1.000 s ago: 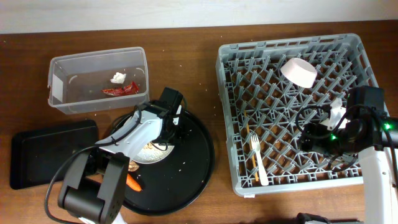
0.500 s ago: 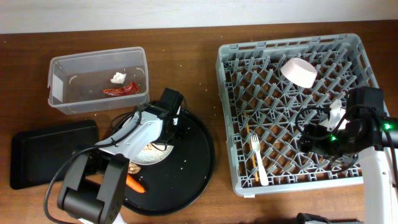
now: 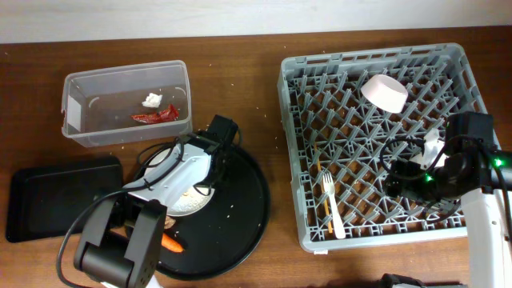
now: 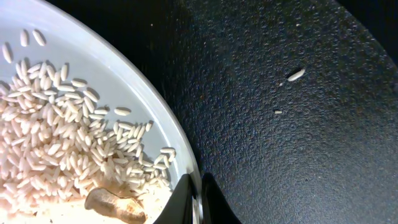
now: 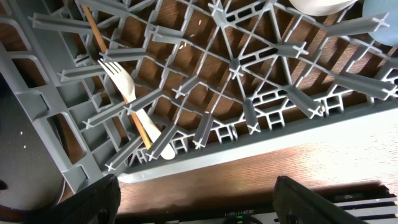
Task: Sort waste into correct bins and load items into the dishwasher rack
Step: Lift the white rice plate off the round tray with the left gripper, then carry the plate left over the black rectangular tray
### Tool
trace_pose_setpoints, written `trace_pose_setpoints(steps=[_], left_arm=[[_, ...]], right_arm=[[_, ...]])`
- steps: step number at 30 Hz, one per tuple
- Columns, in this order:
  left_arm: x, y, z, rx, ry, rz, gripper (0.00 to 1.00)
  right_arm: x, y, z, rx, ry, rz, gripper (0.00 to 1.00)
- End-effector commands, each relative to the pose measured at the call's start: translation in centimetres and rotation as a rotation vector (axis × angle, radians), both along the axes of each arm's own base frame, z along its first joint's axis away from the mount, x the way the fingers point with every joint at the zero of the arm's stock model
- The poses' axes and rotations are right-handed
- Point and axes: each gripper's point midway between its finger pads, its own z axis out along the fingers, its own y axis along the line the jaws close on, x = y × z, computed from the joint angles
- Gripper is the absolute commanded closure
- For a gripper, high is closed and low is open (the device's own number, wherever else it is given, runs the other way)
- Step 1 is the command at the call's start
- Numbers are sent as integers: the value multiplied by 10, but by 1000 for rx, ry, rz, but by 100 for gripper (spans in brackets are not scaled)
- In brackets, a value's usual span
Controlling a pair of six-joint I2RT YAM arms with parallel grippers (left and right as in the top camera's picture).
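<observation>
My left gripper (image 4: 198, 200) is shut on the rim of the white plate (image 4: 155, 118), which holds pale rice (image 4: 68, 143) and a small brown lump (image 4: 115, 206). From overhead, the left gripper (image 3: 206, 172) holds the plate (image 3: 182, 202) over the round black tray (image 3: 236, 216); an orange carrot (image 3: 171, 243) lies by it. The clear tub (image 3: 84, 128) holds the red wrapper (image 3: 154, 115) and paper wad (image 3: 150, 100). My right gripper (image 5: 205, 208) is open and empty above the rack's front edge (image 5: 261, 146). The rack (image 3: 296, 152) holds the white bowl (image 3: 386, 91), fork (image 3: 330, 196) and chopsticks (image 3: 322, 190).
The shallow black rectangular tray (image 3: 60, 196) lies at the front left, touching the round tray. In the right wrist view the fork (image 5: 134, 102) and chopsticks (image 5: 115, 81) lie between pegs, and a light blue cup (image 5: 382, 12) shows at the top right. Bare wood lies below the rack.
The left gripper has drawn the plate leftward. The round tray and the black rectangular tray have shifted a little left. The right arm has not moved.
</observation>
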Motion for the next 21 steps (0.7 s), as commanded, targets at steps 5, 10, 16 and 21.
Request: trace_pose_setpoints(steps=[5,10,16,21], left_arm=[[-20,39,-13,184,74,12,99],[-9,48,9,252,43,13,99],[-4,48,29,253,17,17,100],[-6,57,56,281,-40,23,100]], right_arm=[[1,0,1,10,-4,6,18],[1,0,1,10,-4,6,18],[1,0,1,10,-4,6,18],[0,1,1,10,-1,5,18]])
